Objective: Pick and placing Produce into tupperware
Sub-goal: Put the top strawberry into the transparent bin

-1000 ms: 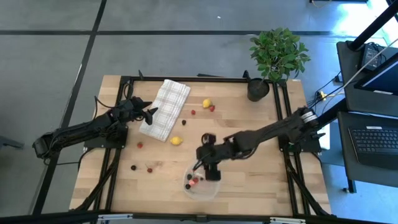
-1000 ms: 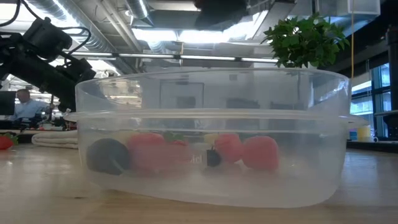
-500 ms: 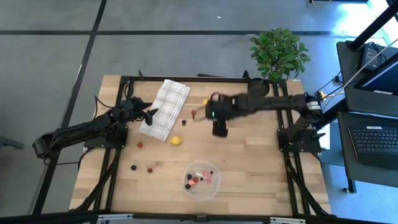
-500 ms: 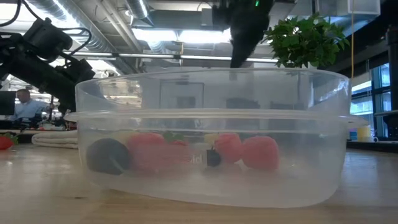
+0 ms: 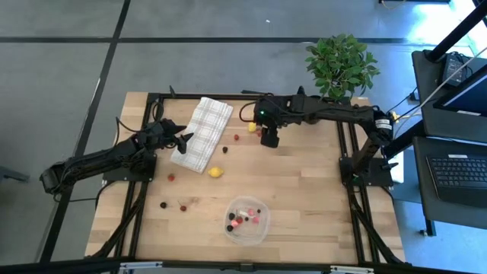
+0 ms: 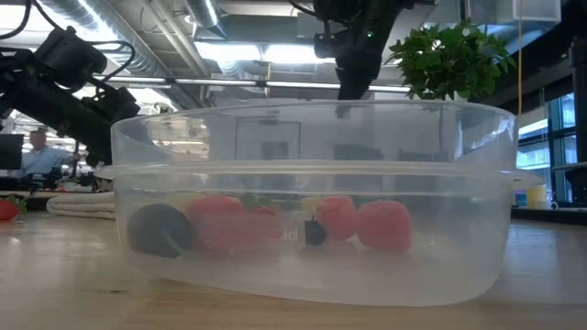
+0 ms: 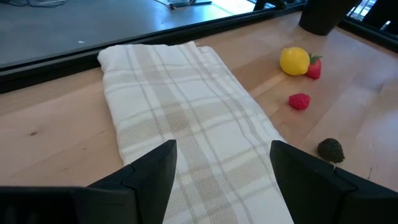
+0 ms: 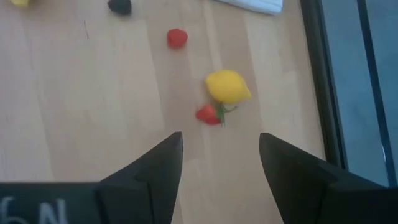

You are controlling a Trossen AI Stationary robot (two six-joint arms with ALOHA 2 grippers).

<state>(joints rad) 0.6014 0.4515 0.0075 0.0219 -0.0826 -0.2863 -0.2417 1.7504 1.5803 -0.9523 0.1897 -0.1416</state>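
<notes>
A: What is changed from a second ago?

B: The right gripper (image 5: 268,141) was then over the tupperware (image 5: 246,221) at lower centre of the high view; it is now found at upper centre, beside a lemon (image 5: 253,126) and a red berry (image 5: 259,132). Its fingers are seen apart in the right wrist view, with nothing between them. The left gripper (image 5: 185,138) has not been moved; it is held over the edge of the cloth (image 5: 203,132), fingers apart and empty.

A: And the produce?

B: Several red and dark pieces are already held in the tupperware, a round, clear plastic bowl with a cloudy rim. Outside it are left a second lemon (image 5: 216,172) at centre, small berries (image 5: 172,205) at lower left, and one red berry (image 5: 236,138) near the cloth.

A: Textures?

B: The lemons are smooth, oval and yellow. A dark berry (image 7: 331,149) is shown knobbly in the left wrist view. The cloth is soft, folded and pale-checked. The table (image 5: 319,198) is of light wooden planks within a black metal frame. A leafy plant (image 5: 340,64) stands in a black pot at upper right
</notes>
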